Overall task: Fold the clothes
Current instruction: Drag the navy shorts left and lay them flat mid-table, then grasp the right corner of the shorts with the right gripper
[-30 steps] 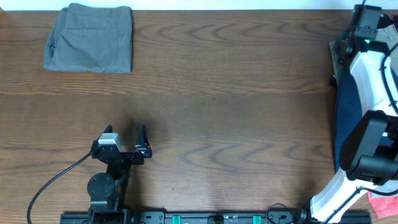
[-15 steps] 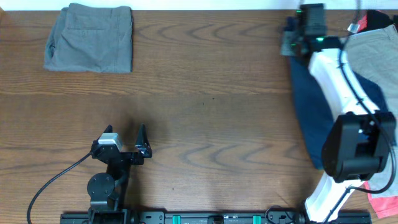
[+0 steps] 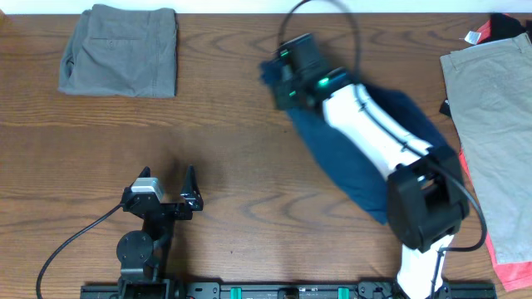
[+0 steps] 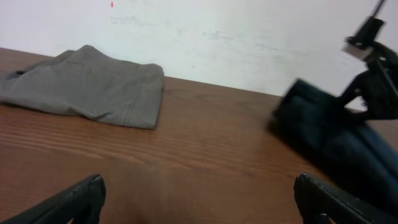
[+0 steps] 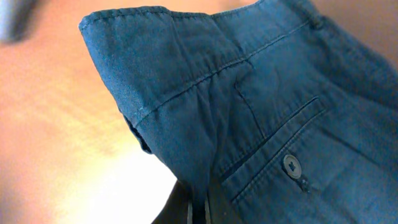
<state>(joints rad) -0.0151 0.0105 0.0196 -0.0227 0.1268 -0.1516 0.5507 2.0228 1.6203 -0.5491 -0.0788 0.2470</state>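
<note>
My right pincer point(image 3: 277, 81) grips the navy blue shorts point(image 3: 337, 162) by the waistband, out over the middle of the bench point(image 3: 249, 166).

In the right wrist view my right fingers are closed together on a fold of navy cloth just below the waistband, with a buttoned back pocket point(image 5: 291, 165) beside them. From that hold the shorts run diagonally across the bench under my right arm, toward its near right side. My left pincer point(image 3: 166, 178) sits low at the near left, its two fingers point(image 4: 78, 199) spread wide with nothing between them. The folded grey-green shorts point(image 3: 120, 51) lie at the far left corner, well apart from the navy pair. The tan khaki shorts point(image 3: 490, 108) lie spread flat along the right edge.
</note>
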